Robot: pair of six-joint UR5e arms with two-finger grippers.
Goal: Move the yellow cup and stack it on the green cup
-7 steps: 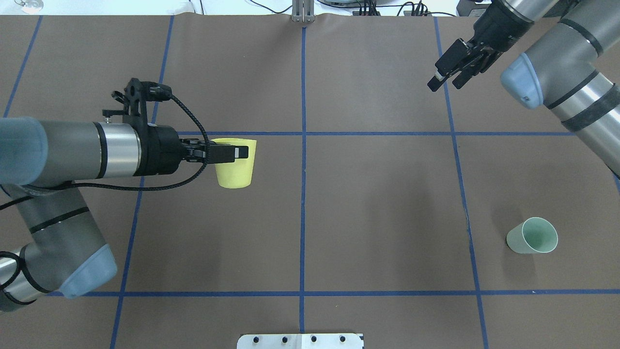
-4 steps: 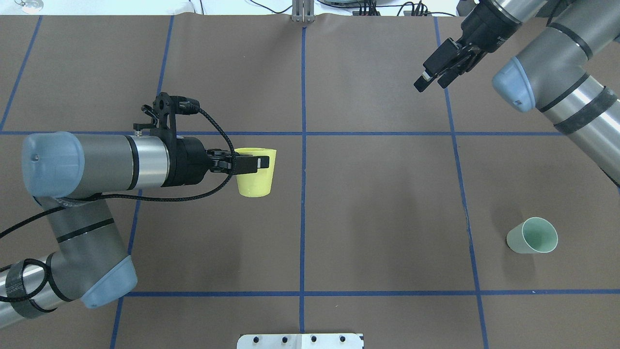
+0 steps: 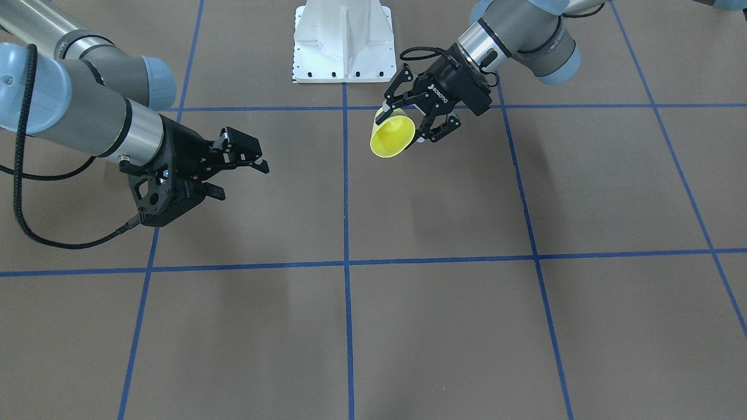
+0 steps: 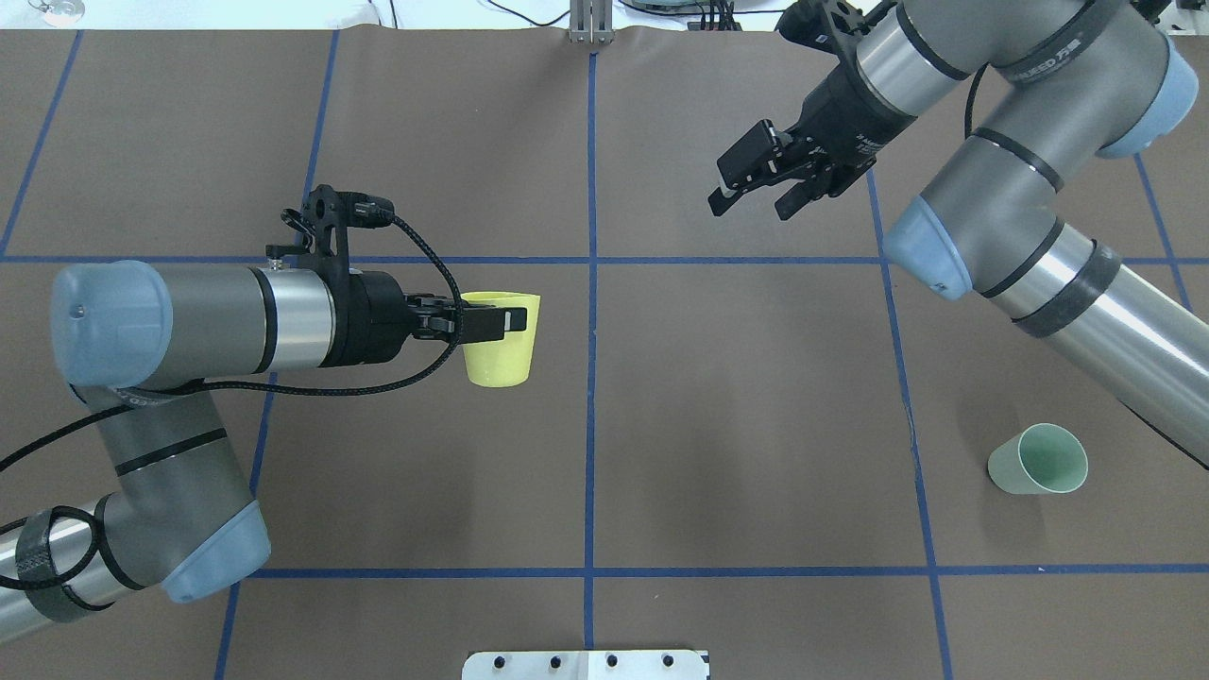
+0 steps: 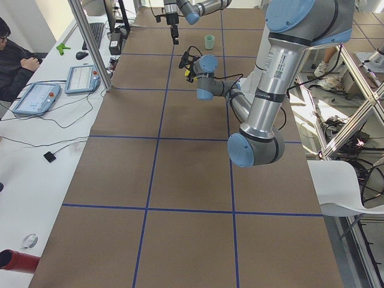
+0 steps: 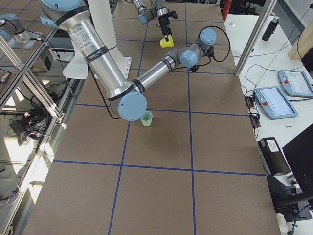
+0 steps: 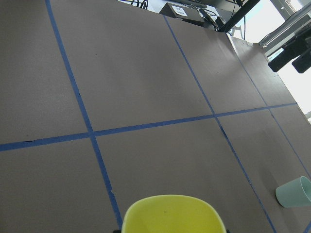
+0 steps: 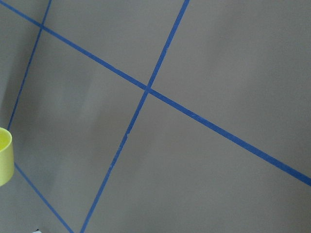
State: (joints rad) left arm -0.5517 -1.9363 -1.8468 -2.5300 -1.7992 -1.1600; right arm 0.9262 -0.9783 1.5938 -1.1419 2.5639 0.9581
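Overhead exterior: I see my left gripper (image 4: 498, 321) clenched on the yellow cup (image 4: 498, 362), holding it aloft just left of centre frame. The right gripper (image 4: 751, 203) hangs released and empty at upper right. The green cup (image 4: 1037, 460) stands alone at lower right.

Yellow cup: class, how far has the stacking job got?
Done: the left gripper holds the yellow cup off the table. In hand: the transfer; the right gripper hangs open. Left: stacking it on the green cup, standing alone.

Left of centre, held cup (image 4: 499, 351); far right, other cup (image 4: 1037, 460).
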